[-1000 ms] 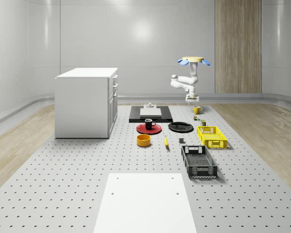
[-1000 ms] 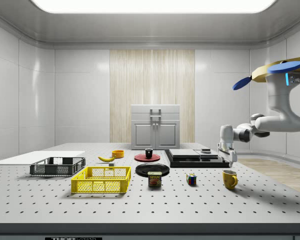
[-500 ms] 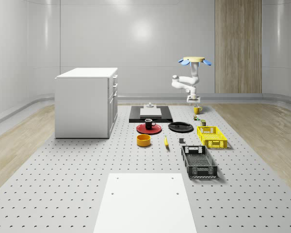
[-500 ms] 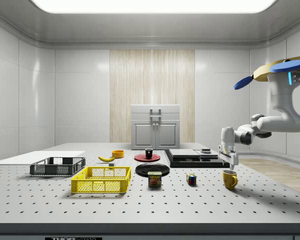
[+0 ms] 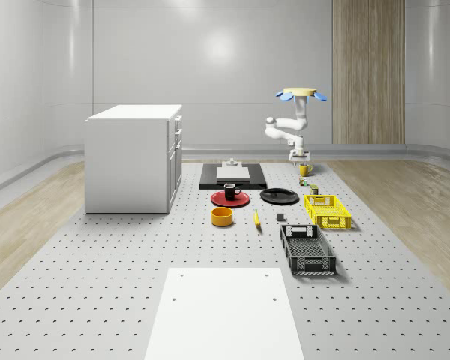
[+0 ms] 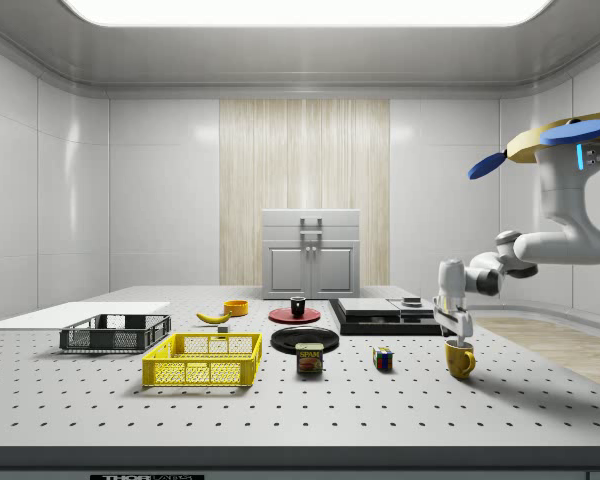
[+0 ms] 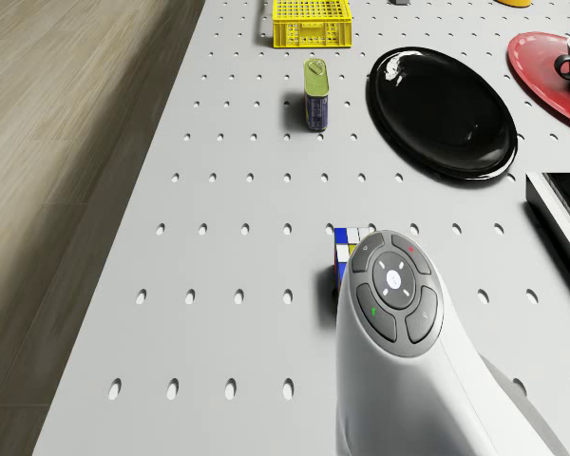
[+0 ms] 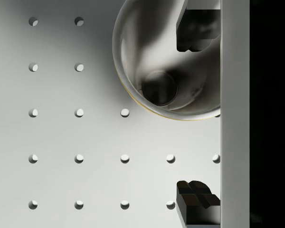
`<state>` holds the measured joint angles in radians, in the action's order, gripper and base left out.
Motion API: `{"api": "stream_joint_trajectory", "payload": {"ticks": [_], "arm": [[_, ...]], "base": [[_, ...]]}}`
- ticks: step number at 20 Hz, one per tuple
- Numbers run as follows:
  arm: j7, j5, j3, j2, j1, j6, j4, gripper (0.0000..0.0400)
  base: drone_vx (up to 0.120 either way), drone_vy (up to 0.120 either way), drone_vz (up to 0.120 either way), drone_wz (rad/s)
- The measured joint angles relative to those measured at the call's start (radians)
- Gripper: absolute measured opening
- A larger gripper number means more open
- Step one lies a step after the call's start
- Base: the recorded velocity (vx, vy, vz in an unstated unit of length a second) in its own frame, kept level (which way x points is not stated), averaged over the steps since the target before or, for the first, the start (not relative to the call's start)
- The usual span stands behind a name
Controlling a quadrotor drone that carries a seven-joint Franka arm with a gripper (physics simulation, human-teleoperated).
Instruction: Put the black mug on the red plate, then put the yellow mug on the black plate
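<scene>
Hand (image 6: 462, 337) spread wide, one finger dipping inside the yellow mug (image 6: 460, 358) at the side view's lower right (drone hovers above); I fear closing off-centre tips it.

The perforated table (image 5: 97, 285) is being viewed lengthwise and from above by the whole-scene camera, standing well back, with the white cabinet (image 5: 132, 157) at the view's left. In the side view the same table (image 6: 310, 410) is being looked across from near its surface level, and the cabinet (image 6: 311, 254) is being faced front-on at the far end. Both views are taking in the cabinet and the drone (image 5: 300, 93) (image 6: 565, 138). From the drone's body the table (image 7: 237, 190) is being looked down on from close by. The wrist camera is being held very near the table (image 8: 61, 142), pointing straight down.
</scene>
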<state>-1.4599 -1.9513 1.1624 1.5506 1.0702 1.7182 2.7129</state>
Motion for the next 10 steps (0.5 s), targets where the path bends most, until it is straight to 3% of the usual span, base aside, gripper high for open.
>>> {"api": "stream_joint_trajectory", "payload": {"ticks": [10], "arm": [[0.0, -0.035, -0.037, -0.008, 0.016, 0.016, -0.024, 0.04]], "base": [[0.0, 0.0, 0.0, 0.0]]}}
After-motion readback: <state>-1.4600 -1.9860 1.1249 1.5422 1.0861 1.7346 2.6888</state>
